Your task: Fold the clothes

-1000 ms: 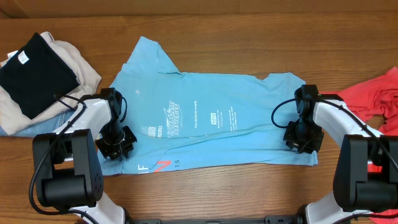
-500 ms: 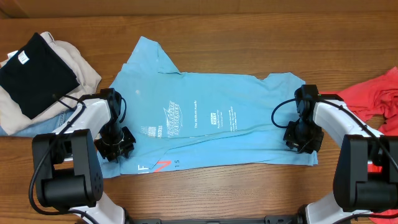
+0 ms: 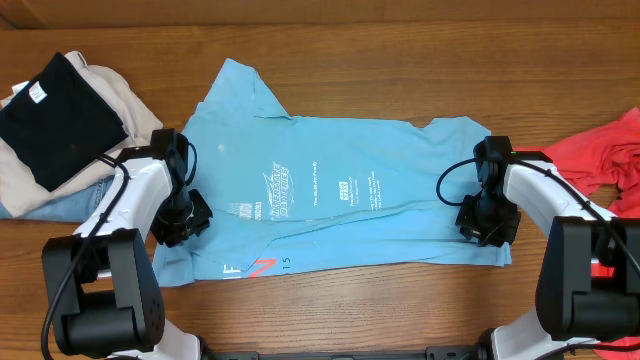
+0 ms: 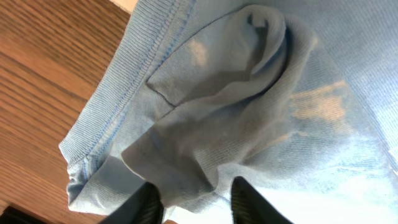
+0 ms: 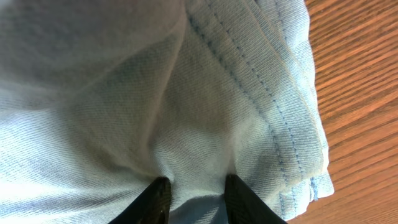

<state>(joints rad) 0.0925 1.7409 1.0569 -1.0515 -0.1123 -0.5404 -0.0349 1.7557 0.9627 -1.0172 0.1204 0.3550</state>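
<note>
Wooden table [image 3: 400, 30] holds sky-blue T-shirt [image 3: 340, 190] lying lengthwise left to right.

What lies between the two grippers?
The light sky-blue T-shirt with white and red lettering spans from the left gripper to the right gripper, as the overhead view shows.

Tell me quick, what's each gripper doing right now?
Left gripper: closing on a bunched fold of the blue shirt.
Right gripper: partly open, still at the blue shirt near its stitched edge.
</note>
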